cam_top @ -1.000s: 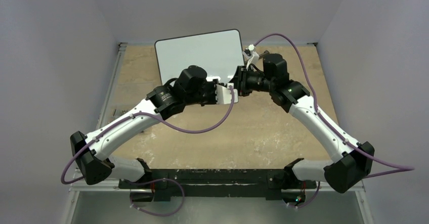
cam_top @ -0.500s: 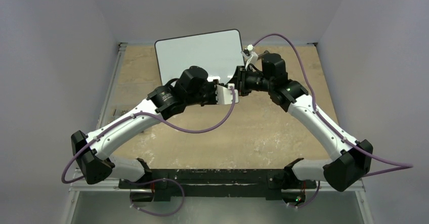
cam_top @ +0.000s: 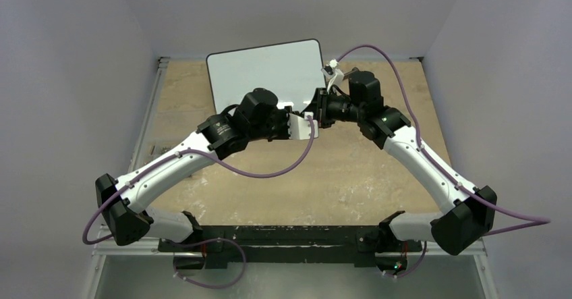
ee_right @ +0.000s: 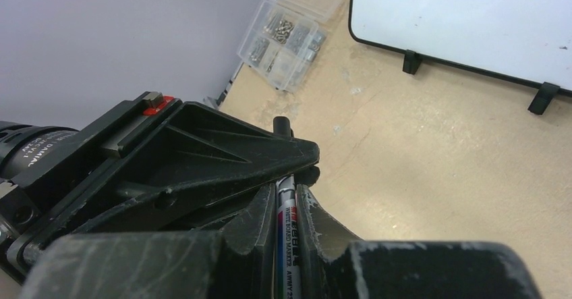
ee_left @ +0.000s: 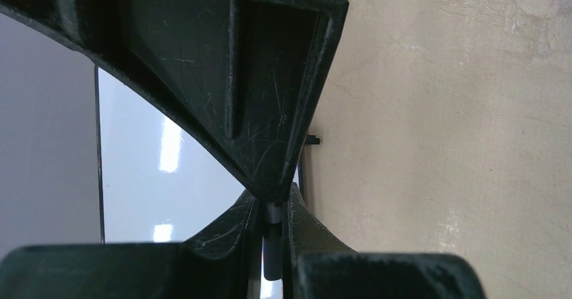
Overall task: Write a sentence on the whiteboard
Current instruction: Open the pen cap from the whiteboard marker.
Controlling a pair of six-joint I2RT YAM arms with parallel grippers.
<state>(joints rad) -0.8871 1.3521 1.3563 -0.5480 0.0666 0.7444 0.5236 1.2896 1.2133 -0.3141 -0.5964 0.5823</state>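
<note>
The whiteboard [cam_top: 266, 73] stands at the back of the table, white with a thin black rim and small black feet; no sentence shows on it. It also shows in the left wrist view [ee_left: 168, 177] and the right wrist view [ee_right: 472, 15]. My two grippers meet tip to tip in front of its lower right corner. My right gripper [ee_right: 288, 184] is shut on a whiteboard marker [ee_right: 289, 245] with printed lettering. My left gripper [ee_left: 272, 201] is shut on the marker's dark cap end [ee_left: 272, 248]. In the top view the left gripper [cam_top: 305, 125] and right gripper [cam_top: 318, 113] hide the marker.
A clear plastic box of screws [ee_right: 287, 36] lies at the table's edge by the wall. The table top [cam_top: 337, 171] is bare beige wood between the arms. Purple cables [cam_top: 270, 171] hang off both arms.
</note>
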